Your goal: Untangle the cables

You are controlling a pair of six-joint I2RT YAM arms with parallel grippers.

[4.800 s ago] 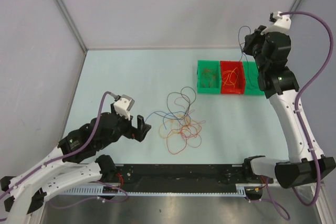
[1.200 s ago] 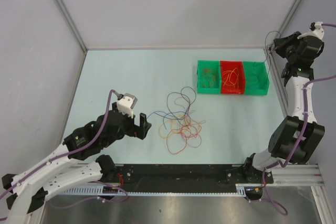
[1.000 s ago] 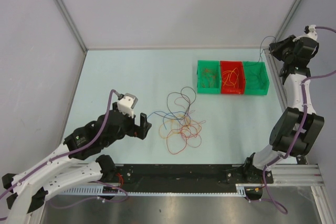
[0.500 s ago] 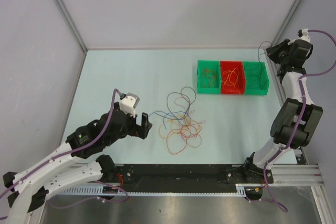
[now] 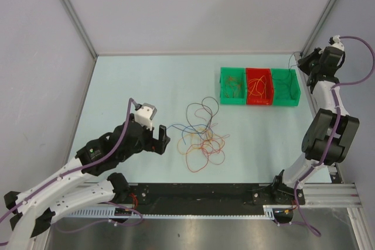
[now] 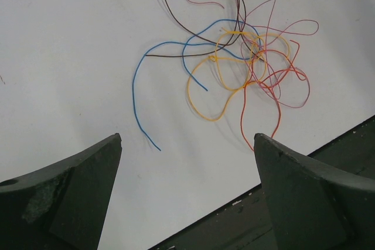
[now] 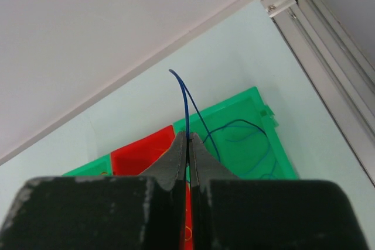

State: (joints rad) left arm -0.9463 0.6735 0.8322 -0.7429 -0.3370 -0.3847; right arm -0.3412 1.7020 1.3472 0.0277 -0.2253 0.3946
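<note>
**A:** Where is the tangle?

**B:** The tangled cables (image 5: 202, 136) lie on the table (image 5: 146, 80) towards its near edge, just right of the left gripper (image 5: 159, 139). Orange, red, pink, blue and dark brown loops cross each other. I cannot tell which strand lies over which at the knot.

**A:** And that gripper?

**B:** Its jaws are spread wide with nothing between them. Its wrist camera shows only the two fingertips (image 6: 88, 174); the frame edge cuts off the rest.

**A:** The other arm?

**B:** The right gripper (image 7: 188, 139) is pinched tight on a thin blue cable (image 7: 186, 100), above the green bin (image 7: 258, 99) beside the red bin (image 7: 140, 150). A bend of the blue cable sticks up past the fingers. Lower down, the cable shows in the green bin, while the gripper body hides much of the red bin. From overhead that strand is barely visible.
</note>
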